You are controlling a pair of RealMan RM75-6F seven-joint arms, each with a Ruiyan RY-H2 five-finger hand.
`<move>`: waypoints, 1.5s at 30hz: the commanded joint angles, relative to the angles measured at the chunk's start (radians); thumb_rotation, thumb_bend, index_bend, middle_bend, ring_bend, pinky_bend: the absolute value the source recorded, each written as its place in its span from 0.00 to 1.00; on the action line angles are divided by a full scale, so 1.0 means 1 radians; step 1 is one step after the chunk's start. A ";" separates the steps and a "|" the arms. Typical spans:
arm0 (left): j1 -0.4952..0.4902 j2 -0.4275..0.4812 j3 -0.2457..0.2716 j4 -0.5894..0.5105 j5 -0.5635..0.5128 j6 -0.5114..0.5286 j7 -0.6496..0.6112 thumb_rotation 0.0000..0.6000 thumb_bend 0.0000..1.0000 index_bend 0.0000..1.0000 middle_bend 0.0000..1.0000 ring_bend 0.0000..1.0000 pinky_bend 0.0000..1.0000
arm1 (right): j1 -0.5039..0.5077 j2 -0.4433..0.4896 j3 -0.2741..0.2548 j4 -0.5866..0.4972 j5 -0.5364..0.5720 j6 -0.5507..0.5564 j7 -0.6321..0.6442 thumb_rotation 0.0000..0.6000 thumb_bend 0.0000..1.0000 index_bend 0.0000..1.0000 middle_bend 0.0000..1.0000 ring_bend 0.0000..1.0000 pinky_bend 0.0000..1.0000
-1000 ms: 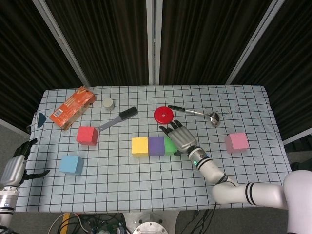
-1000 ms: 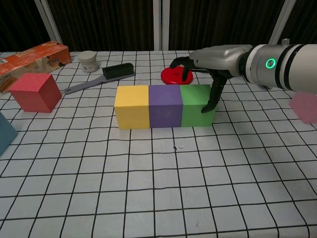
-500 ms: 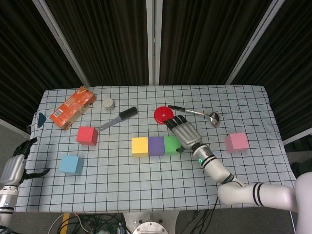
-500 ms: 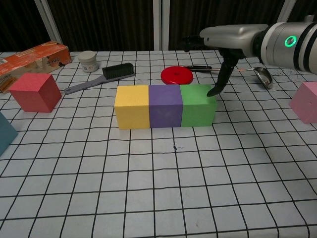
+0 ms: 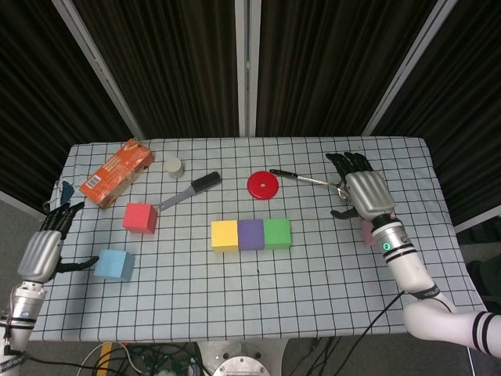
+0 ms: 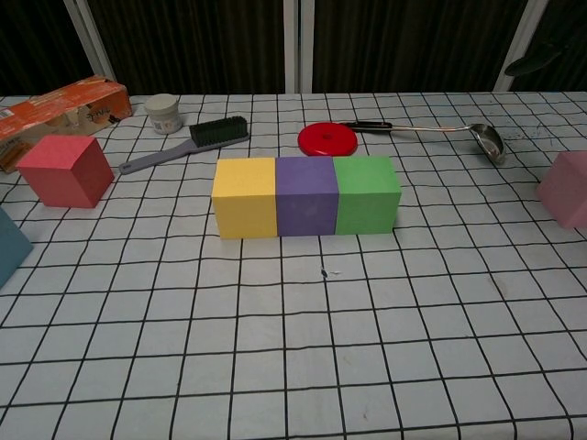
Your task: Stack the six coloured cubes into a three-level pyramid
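On the checked table, yellow cube, purple cube and green cube touch in a row. Right hand, fingers spread and empty, hovers over the pink cube; left hand is likewise spread and empty beside the blue cube.

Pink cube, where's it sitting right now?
The pink cube is on the table's right side, apart from the yellow-purple-green row. In the head view the right hand hovers over it, hiding most of it, near the ladle.
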 commanded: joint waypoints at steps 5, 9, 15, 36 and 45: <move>-0.197 0.019 -0.033 0.092 0.041 -0.221 -0.054 1.00 0.01 0.03 0.11 0.00 0.10 | -0.085 0.067 0.008 -0.024 -0.110 0.036 0.122 1.00 0.00 0.00 0.11 0.00 0.00; -0.274 -0.012 -0.036 0.168 0.023 -0.327 -0.065 1.00 0.01 0.02 0.11 0.00 0.12 | -0.105 0.089 0.018 -0.047 -0.157 0.057 0.146 1.00 0.00 0.00 0.12 0.00 0.00; -0.329 -0.071 -0.022 0.268 -0.024 -0.424 -0.060 1.00 0.01 0.02 0.11 0.00 0.11 | -0.133 0.113 0.017 -0.075 -0.212 0.076 0.150 1.00 0.00 0.00 0.12 0.00 0.00; -0.394 -0.183 0.034 0.433 -0.047 -0.502 -0.142 1.00 0.06 0.03 0.27 0.00 0.11 | -0.175 0.085 0.026 0.002 -0.233 0.053 0.211 1.00 0.00 0.00 0.14 0.00 0.00; -0.392 -0.168 0.014 0.397 -0.052 -0.429 -0.134 1.00 0.19 0.12 0.46 0.08 0.11 | -0.197 0.082 0.034 0.030 -0.235 0.055 0.244 1.00 0.00 0.00 0.16 0.00 0.00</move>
